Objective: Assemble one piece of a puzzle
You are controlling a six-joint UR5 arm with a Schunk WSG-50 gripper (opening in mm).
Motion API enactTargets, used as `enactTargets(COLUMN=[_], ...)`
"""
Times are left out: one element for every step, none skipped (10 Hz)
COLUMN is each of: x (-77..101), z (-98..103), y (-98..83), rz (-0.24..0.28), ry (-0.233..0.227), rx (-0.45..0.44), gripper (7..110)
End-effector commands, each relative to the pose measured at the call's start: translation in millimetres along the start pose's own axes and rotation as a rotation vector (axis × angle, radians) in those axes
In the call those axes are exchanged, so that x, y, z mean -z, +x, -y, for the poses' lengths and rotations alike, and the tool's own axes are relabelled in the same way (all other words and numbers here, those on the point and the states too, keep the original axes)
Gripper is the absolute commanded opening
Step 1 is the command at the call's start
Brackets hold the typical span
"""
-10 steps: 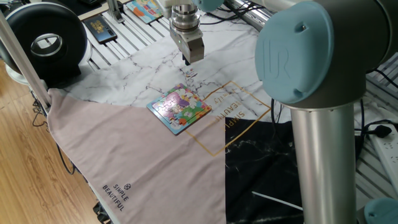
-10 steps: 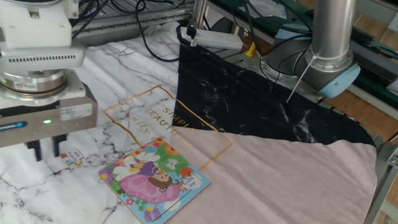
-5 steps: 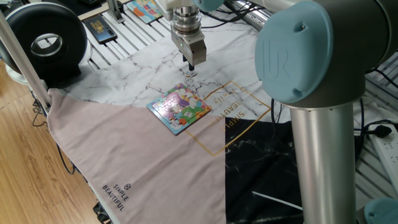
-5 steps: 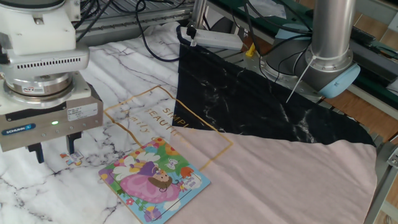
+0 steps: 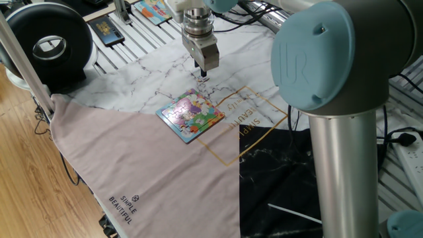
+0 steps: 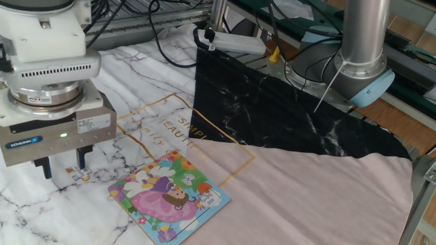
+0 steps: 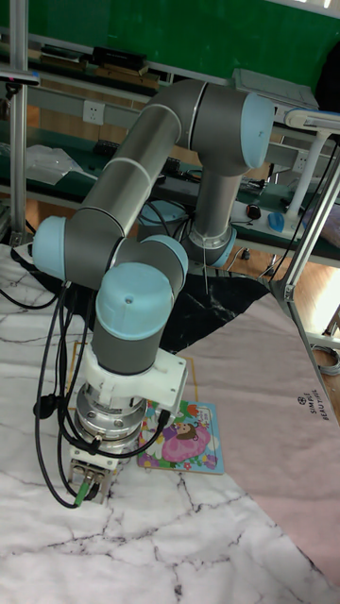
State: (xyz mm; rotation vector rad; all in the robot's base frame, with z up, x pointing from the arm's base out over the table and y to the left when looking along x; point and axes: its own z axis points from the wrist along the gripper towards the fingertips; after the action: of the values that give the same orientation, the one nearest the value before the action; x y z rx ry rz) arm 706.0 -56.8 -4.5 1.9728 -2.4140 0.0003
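Observation:
The puzzle (image 5: pixel 191 116) is a small square board with a pastel cartoon picture, lying on the marble-print cloth; it also shows as the puzzle (image 6: pixel 169 197) and the puzzle (image 7: pixel 184 436). A small loose puzzle piece (image 5: pixel 201 80) lies on the cloth just beyond the board's far corner. My gripper (image 5: pixel 203 71) hangs low right over that piece. In the other fixed view the gripper (image 6: pixel 63 167) is open, its dark fingers (image 6: pixel 45 167) spread apart, with the piece (image 6: pixel 77 173) on the cloth close by the right finger. Nothing is held.
A black round device (image 5: pixel 49 43) stands at the left. A dark card (image 5: pixel 106 30) and an orange-edged picture board (image 5: pixel 153 10) lie at the back. Pink cloth (image 5: pixel 145 172) and black cloth (image 5: pixel 284 178) cover the near side. The arm's grey column (image 5: pixel 344 132) rises at the right.
My gripper has come down toward the loose piece, most of it in the first half second. The fingers have spread wider. The puzzle board has not moved.

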Motion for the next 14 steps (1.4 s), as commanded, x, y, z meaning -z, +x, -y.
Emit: enactTargets(x=[-1.8,0.6,0.5,1.3,1.9,2.0,1.9,2.2,2.2,2.3,3.0,4.5,9.5,14.0], z=[-6.2,-15.1,-18.0,-20.9,-20.0,-19.8,-12.5,0.3,8.1,14.1,23.8,37.1,63.3,79.1], y=[-10.1,-7.8,-4.7,-4.4,-4.3,-4.8,-6.9,-8.8,-7.3,-6.5,-8.4,-8.0,-3.7,-0.3], rz=[0.047,0.041,0.03,0.025,0.022,0.022,0.029,0.037,0.032,0.028,0.036,0.034,0.014,-0.004], ry=[-0.043,-0.069,-0.081,-0.089,-0.082,-0.081,-0.054,-0.009,0.022,0.047,0.086,0.139,0.246,0.312], rx=[0.011,0.0,-0.007,-0.008,-0.012,-0.016,-0.023,-0.033,-0.04,-0.005,0.006,0.008,0.027,0.045], gripper=[44,44,44,44,44,44,44,44,44,22,22,22,22,22])
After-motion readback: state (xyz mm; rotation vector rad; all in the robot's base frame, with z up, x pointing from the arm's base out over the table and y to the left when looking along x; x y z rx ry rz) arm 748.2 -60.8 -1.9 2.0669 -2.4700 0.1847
